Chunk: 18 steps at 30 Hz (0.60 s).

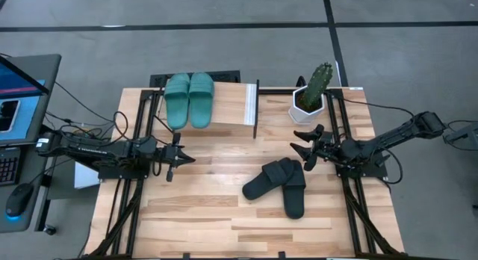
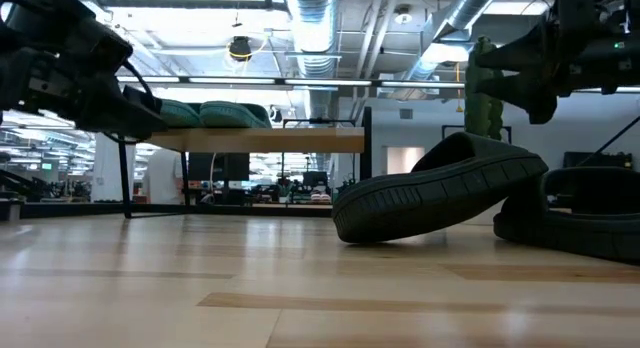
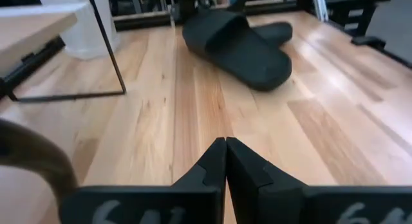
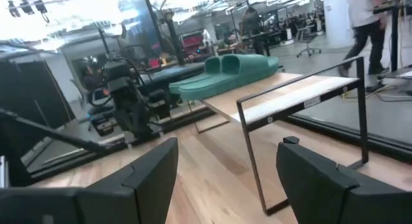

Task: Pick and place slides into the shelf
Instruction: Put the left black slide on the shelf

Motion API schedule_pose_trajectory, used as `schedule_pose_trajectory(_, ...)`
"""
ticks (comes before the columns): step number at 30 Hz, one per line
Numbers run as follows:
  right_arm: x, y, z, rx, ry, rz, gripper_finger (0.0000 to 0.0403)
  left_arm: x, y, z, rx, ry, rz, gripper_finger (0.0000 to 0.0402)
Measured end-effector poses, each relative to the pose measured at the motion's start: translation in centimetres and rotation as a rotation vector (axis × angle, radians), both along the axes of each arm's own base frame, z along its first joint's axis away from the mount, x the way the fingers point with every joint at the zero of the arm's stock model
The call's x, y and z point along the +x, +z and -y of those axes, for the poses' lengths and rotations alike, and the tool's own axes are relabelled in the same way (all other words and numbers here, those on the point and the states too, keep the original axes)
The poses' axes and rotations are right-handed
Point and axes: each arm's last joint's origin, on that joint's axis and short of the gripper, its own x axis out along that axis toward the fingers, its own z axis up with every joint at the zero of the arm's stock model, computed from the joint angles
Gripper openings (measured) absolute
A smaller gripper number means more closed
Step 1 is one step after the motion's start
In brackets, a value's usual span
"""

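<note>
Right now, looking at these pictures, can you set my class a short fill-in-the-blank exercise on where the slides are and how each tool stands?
1. The teal-green slides lie side by side on top of the ____.
2. The two black slides lie on the table, one partly ____ the other.
3. The left tool is ____, holding nothing.
4. The right tool, between the black slides and the potted cactus, is ____.

Missing words: shelf; on top of; shut; open
</note>
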Motion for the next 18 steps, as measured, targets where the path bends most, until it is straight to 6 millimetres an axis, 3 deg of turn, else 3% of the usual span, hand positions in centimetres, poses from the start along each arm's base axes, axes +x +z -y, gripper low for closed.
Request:
schedule_pose_trajectory(5, -0.1, 0.0, -0.7, 0.013, 0.095, 0.008, 0.0222, -0.2, -0.8, 0.0, -0.024, 0.008, -0.085, 0.0)
schedule_pose_trajectory(13, 0.2, 1.1, -2.4, 0.073, 0.209, -0.065, 0.0079, -0.7, -1.9, 0.0, 0.027, -0.009, -0.211, 0.0)
schedule_pose_trajectory(18, 0.3, 1.4, -3.1, 0.136, 0.206, -0.198, 0.0062, -0.4, -1.1, 0.0, -0.052, 0.026, -0.124, 0.0)
